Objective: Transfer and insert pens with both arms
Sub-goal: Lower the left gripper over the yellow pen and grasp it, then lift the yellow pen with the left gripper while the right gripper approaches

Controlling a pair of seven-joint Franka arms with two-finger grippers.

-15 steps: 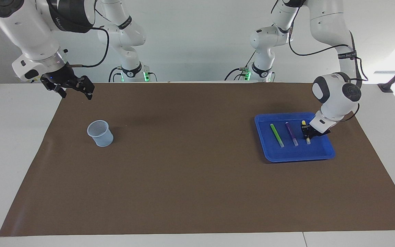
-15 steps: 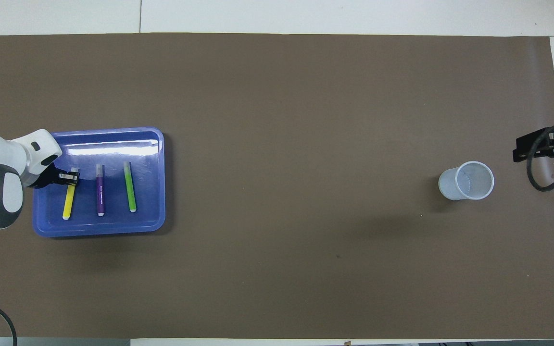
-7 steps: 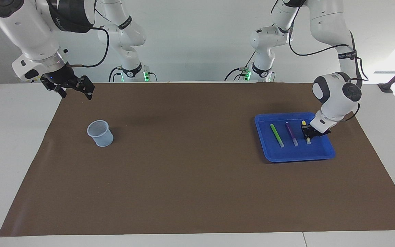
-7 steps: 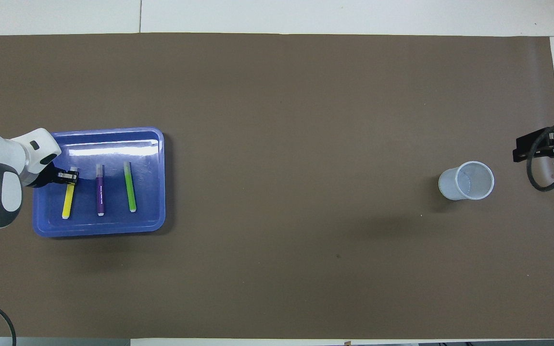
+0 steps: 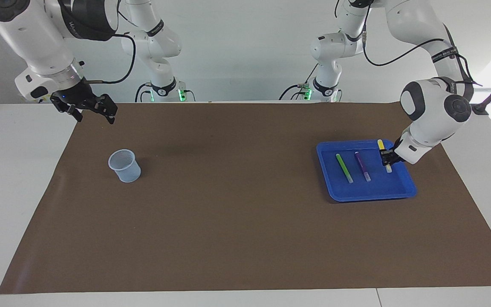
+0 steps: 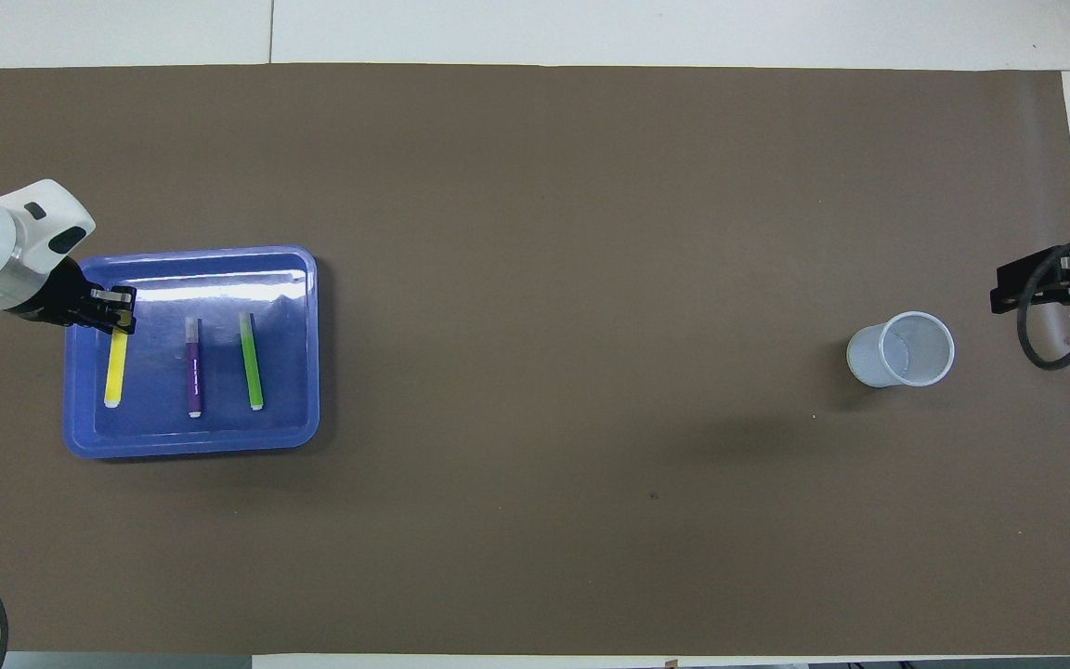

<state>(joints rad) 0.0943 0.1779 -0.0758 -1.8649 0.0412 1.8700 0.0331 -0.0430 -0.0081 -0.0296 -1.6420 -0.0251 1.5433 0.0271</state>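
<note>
left gripper closed on yellow pen, above blue tray | right gripper wide open, empty, waiting at 11 o'clock of cup

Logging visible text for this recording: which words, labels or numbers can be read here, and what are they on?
White lettering on the right arm's black band: too blurred to read.
Lettering on the left arm's black wrist band: too small to read.
Purple pen: faint marks, unreadable.
Nothing else carries text.

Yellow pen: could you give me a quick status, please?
Left gripper shut on yellow pen, over the blue tray. Right gripper open, waiting near the cup. Nothing in the way.
</note>
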